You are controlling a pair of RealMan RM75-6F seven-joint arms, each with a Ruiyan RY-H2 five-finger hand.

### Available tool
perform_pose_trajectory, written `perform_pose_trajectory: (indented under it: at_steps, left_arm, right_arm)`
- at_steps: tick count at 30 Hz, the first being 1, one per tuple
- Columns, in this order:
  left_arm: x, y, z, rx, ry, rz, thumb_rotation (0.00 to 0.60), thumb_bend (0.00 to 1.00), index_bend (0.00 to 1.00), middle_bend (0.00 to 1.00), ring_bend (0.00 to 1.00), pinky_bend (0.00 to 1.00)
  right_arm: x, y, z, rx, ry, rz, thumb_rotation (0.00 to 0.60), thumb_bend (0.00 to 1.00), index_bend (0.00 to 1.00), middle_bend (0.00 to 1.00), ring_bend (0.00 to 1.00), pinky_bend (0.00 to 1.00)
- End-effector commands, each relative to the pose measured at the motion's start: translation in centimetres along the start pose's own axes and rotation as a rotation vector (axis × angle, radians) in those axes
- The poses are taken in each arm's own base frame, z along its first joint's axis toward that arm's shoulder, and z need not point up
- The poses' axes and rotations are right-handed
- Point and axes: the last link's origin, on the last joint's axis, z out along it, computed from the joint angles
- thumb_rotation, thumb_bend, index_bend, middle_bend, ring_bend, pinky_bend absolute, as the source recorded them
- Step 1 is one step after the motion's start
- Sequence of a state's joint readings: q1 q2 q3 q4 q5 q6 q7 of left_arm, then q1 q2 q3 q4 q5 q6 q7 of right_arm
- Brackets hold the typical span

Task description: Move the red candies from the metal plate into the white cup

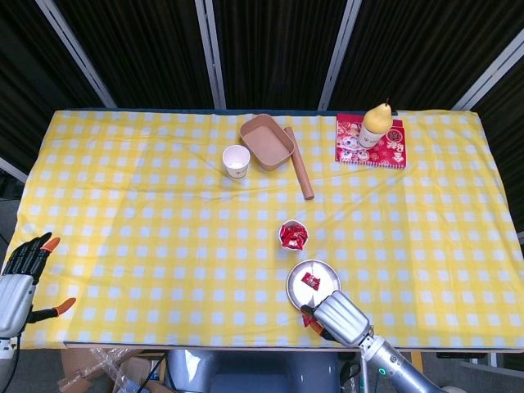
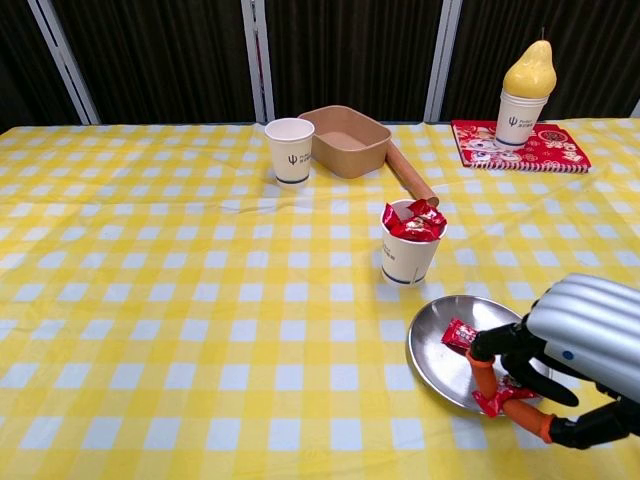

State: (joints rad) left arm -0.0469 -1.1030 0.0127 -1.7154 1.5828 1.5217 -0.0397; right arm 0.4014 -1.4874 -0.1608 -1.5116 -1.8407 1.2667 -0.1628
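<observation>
The metal plate (image 1: 324,272) (image 2: 435,352) lies near the table's front edge with one red candy (image 1: 310,281) (image 2: 460,333) on it. Just behind it stands the white cup (image 1: 293,235) (image 2: 409,258), heaped with red candies. My right hand (image 1: 340,318) (image 2: 578,335) hovers at the plate's near right rim and pinches a second red candy (image 2: 498,400) between orange-tipped fingers. My left hand (image 1: 18,282) hangs off the table's front left corner, fingers apart and holding nothing; only the head view shows it.
An empty white cup (image 1: 236,160) (image 2: 289,150), a brown box (image 1: 266,142) (image 2: 345,140) and a brown roller (image 1: 299,173) (image 2: 411,173) sit at the back. A red book (image 1: 371,139) (image 2: 520,148) with a pear-topped cup is back right.
</observation>
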Motion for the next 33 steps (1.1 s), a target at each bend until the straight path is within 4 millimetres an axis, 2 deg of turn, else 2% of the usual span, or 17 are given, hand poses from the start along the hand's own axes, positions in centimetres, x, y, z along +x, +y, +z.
perform_pose_trajectory:
  at_steps: [1, 5, 10, 14, 18, 23, 33]
  left_arm:
    - [0.0, 0.0, 0.0, 0.000, 0.000, 0.000, 0.600, 0.00, 0.00, 0.00, 0.00, 0.00]
    - [0.0, 0.0, 0.0, 0.001, 0.000, 0.002, 0.600, 0.00, 0.00, 0.00, 0.00, 0.00]
    - [-0.1, 0.0, 0.0, 0.005, 0.000, 0.003, 0.600, 0.00, 0.00, 0.00, 0.00, 0.00]
    - [-0.2, 0.0, 0.1, 0.008, -0.005, 0.002, 0.600, 0.00, 0.00, 0.00, 0.00, 0.00]
    - [-0.2, -0.1, 0.2, 0.010, -0.009, -0.002, 0.600, 0.00, 0.00, 0.00, 0.00, 0.00]
    - [-0.3, -0.1, 0.2, 0.014, -0.022, -0.004, 0.600, 0.00, 0.00, 0.00, 0.00, 0.00]
    - [-0.2, -0.3, 0.3, 0.027, -0.038, -0.016, 0.600, 0.00, 0.00, 0.00, 0.00, 0.00]
  right_arm:
    - [0.5, 0.4, 0.0, -0.018, 0.012, -0.003, 0.600, 0.52, 0.56, 0.83, 0.88, 0.95]
    - [1.5, 1.0, 0.5, -0.039, 0.043, -0.001, 0.600, 0.52, 0.56, 0.83, 0.88, 0.95]
    - [3.9, 1.8, 2.2, -0.075, 0.123, 0.020, 0.600, 0.52, 0.56, 0.83, 0.88, 0.95]
    - [6.1, 2.4, 3.9, -0.116, 0.184, 0.081, 0.600, 0.52, 0.57, 0.83, 0.88, 0.95]
    - [7.3, 3.0, 5.9, -0.145, 0.206, 0.109, 0.600, 0.52, 0.57, 0.83, 0.88, 0.95]
    - [7.6, 3.7, 8.4, -0.184, 0.198, 0.135, 0.600, 0.52, 0.57, 0.83, 0.88, 0.95]
    - [6.6, 4.8, 12.2, -0.236, 0.163, 0.152, 0.600, 0.52, 0.57, 0.83, 0.88, 0.95]
